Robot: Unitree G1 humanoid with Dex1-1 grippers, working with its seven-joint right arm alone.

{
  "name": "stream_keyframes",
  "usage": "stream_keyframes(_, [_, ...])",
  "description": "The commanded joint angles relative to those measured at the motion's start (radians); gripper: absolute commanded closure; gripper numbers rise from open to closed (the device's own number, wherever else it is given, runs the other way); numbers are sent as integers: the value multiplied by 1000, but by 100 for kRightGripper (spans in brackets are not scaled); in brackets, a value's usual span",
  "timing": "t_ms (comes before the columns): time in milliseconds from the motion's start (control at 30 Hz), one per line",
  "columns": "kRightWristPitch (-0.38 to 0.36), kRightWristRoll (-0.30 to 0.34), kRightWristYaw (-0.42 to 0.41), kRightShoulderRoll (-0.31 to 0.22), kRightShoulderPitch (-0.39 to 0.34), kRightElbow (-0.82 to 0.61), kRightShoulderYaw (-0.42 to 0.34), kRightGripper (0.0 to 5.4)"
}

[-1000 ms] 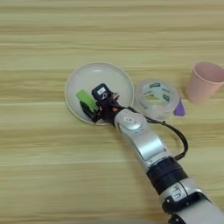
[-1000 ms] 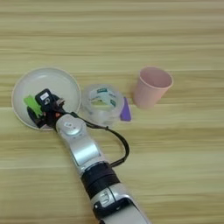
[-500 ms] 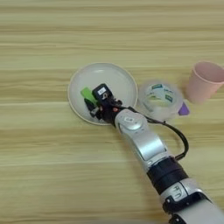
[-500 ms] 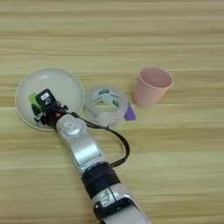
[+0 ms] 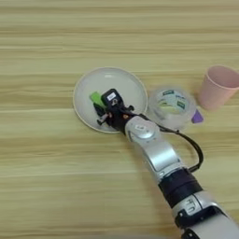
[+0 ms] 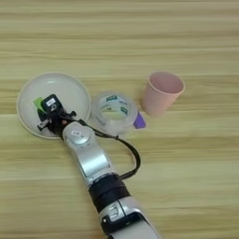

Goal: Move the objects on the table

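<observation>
A round pale plate (image 5: 122,80) lies left of centre on the wooden table (image 5: 56,186). In it lies a small bright green block (image 5: 96,99), and my right gripper (image 5: 104,108) reaches into the plate from the lower right, shut on that block, with one black finger on each side. The gripper hides much of the block. Right of the plate stands a roll of clear tape with green-white markings. A small purple block (image 5: 197,117) lies at its right side, and a pink cup (image 5: 217,87) stands upright further right.
My silver forearm (image 5: 156,156) runs from the bottom right up to the plate, with a black cable looping beside it close to the clear tape. Bare wood stretches to the far side and to the left.
The plate, with the gripper in it, has slid slightly right, and the clear tape and purple block likewise. Less of the green block shows. The pink cup has stayed put.
</observation>
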Motion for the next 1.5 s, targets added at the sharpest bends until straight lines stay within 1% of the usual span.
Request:
stream_keyframes(33, [-29,13,-12,1,-40,-45,-22,402])
stream_keyframes(433, [-3,36,-8,-14,-19,-211,-62,402])
stream_keyframes(533, [15,45,-3,-23,-6,-275,-74,402])
stream_keyframes(600, [31,55,2,-35,18,-327,-90,402])
stream_keyframes(667, [44,64,6,-51,47,-369,-102,402])
stream_keyframes(867, [92,89,35,-110,211,-557,-122,402])
stream_keyframes(967, [109,101,47,-142,275,-631,-139,402])
stream_keyframes(1100, [130,114,86,-197,374,-731,-144,402])
stream_keyframes(1267, [134,129,131,-250,463,-816,-146,402])
stream_keyframes(1400, [147,163,173,-294,546,-904,-167,402])
stream_keyframes(1500, [152,171,190,-315,586,-915,-170,402])
